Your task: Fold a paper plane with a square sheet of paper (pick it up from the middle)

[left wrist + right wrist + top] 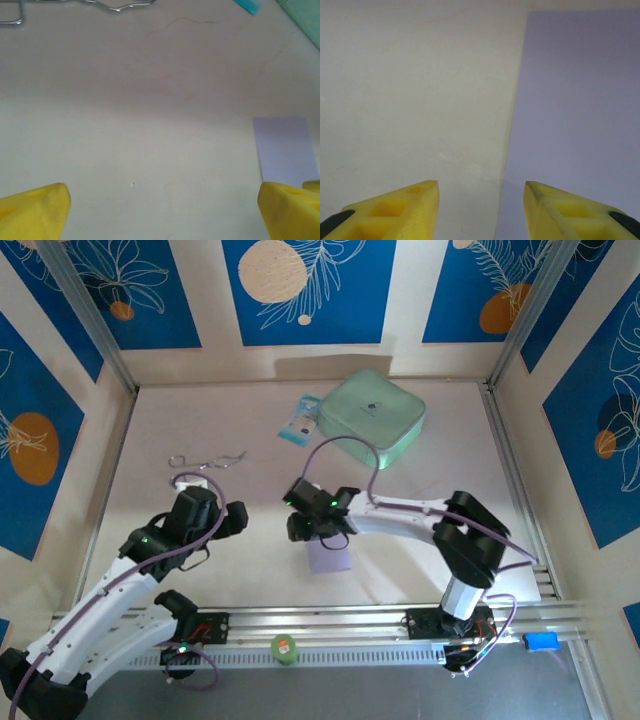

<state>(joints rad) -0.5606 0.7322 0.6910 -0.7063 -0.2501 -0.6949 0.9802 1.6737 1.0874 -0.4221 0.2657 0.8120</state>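
- Lavender paper point(331, 560) lies flat on the counter point(450, 460), near the front rail and well apart from the green case point(372, 415) at the back.
- The right tool point(312, 527) hangs just over it. In the right wrist view its yellow fingers point(405, 212) stand apart with nothing between them. The paper's left edge runs up through the gap, so one finger is over paper and the other over bare counter.
- The left tool point(232, 518) sits to the left with its fingers spread wide and empty. In the left wrist view the paper is just past its right finger.
- The sheet shows as a plain rectangle with no point or wings, so the plane is not shaped yet. Whether it has been folded once, I cannot tell.
- Judged step: the right tool is placed to take hold of the sheet.
- The next move calls for shifting toward the middle of the sheet, coming down to touch it, then closing gently. Thin paper lying flat may slide or crumple instead of lifting.
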